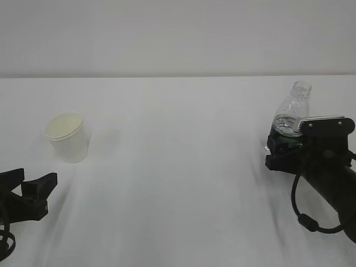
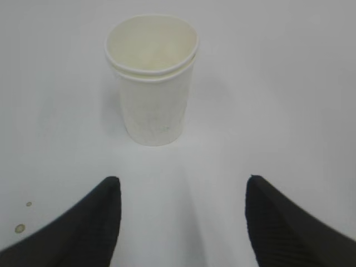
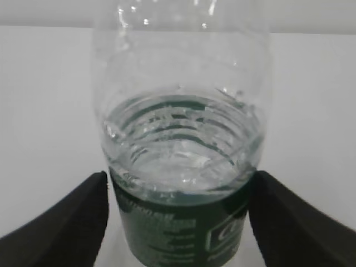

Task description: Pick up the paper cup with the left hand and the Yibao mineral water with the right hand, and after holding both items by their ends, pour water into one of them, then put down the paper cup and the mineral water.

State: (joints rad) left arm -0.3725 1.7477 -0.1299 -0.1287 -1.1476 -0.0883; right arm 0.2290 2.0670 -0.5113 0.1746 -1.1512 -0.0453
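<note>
The white paper cup (image 1: 68, 136) stands upright on the table at the left, with a doubled rim (image 2: 153, 83). My left gripper (image 1: 40, 174) sits low, short of the cup, open and empty (image 2: 183, 186). The Yibao mineral water (image 1: 292, 111) stands upright at the right, capless and about half full (image 3: 178, 139). My right gripper (image 1: 281, 146) has its jaws on either side of the green label (image 3: 178, 183). A thin light gap shows at the left finger (image 3: 83, 217), while the right finger (image 3: 283, 217) is at the label's edge.
The white table (image 1: 178, 167) stretches between cup and bottle, ending at a pale wall behind. Two small stains (image 2: 20, 228) mark the surface near my left finger. Black cables (image 1: 303, 217) loop off the right arm.
</note>
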